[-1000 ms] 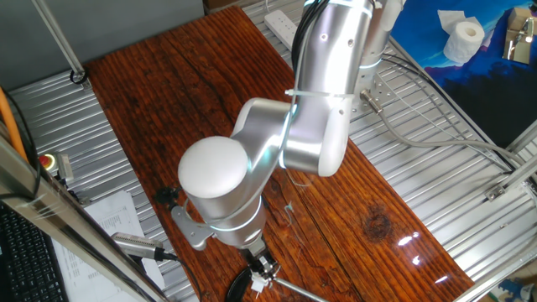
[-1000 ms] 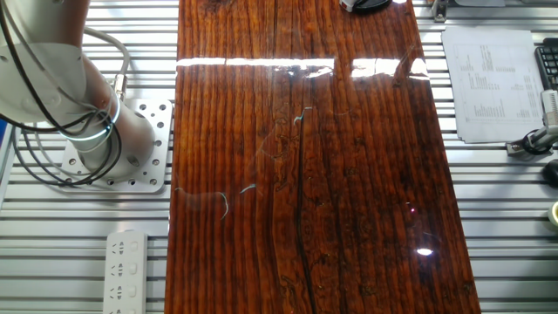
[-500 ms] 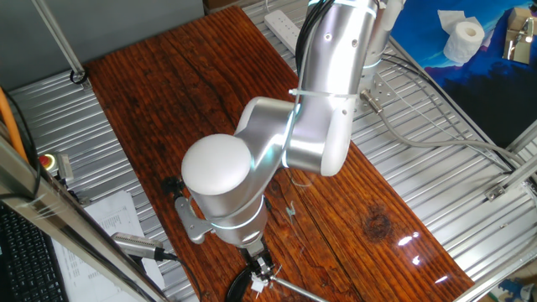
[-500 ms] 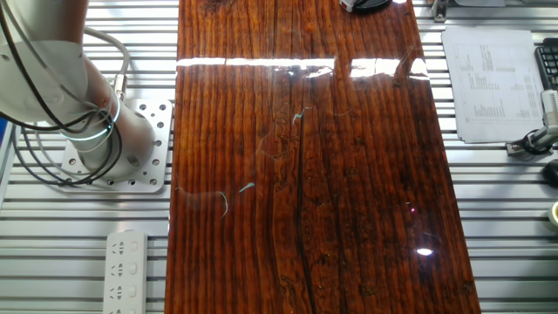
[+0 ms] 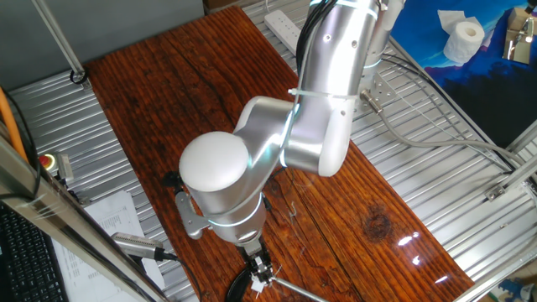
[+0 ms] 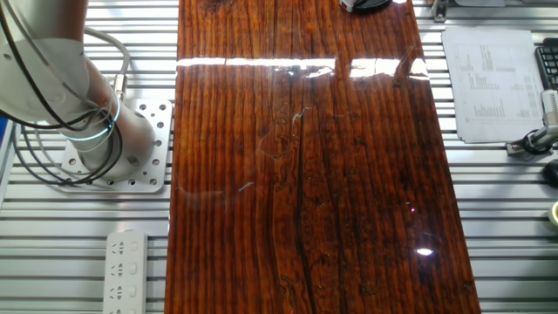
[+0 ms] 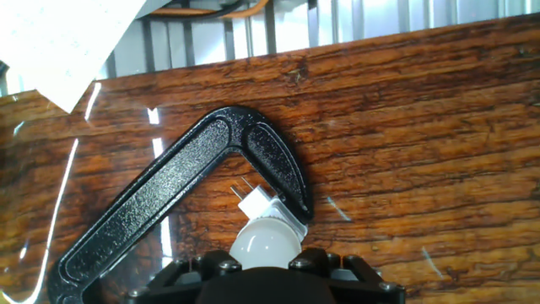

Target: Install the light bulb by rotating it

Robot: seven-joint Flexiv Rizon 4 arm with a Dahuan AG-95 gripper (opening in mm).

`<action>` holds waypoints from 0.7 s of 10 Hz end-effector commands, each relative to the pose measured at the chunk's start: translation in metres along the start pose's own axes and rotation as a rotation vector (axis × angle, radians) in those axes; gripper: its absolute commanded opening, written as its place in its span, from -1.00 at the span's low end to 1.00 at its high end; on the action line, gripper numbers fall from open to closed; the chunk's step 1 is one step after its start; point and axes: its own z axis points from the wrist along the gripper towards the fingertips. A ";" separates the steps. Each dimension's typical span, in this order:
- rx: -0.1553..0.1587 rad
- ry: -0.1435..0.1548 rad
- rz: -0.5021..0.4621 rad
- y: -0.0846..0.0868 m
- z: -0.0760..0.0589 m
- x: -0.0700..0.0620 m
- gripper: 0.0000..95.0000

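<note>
Gripper [image 7: 266, 274] at bottom edge of hand view, closed around the light bulb [image 7: 263, 241]; bulb's pale base and two pins point at a black angled bracket [image 7: 190, 181], just beside it; all on wooden table [image 7: 422, 143]; paper sheet [image 7: 67, 38] beyond.

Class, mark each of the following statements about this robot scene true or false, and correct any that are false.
1. The light bulb sits between the fingers of the gripper. True.
2. The bulb's pale base points toward the black angled bracket. True.
3. The tabletop is bare white plastic. False: it is dark reddish-brown wood with strong grain.
4. A toilet paper roll stands on the wooden board beside the bulb. False: it stands off the board, on the blue surface in the far corner of one fixed view.
5. A white power strip lies on the metal slats beside the board. True.
</note>
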 end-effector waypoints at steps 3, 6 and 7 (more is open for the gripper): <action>0.066 -0.010 -0.135 0.004 -0.004 -0.002 0.20; 0.093 0.010 -0.366 0.014 -0.013 -0.006 0.20; 0.141 0.017 -0.430 0.017 -0.016 -0.007 0.20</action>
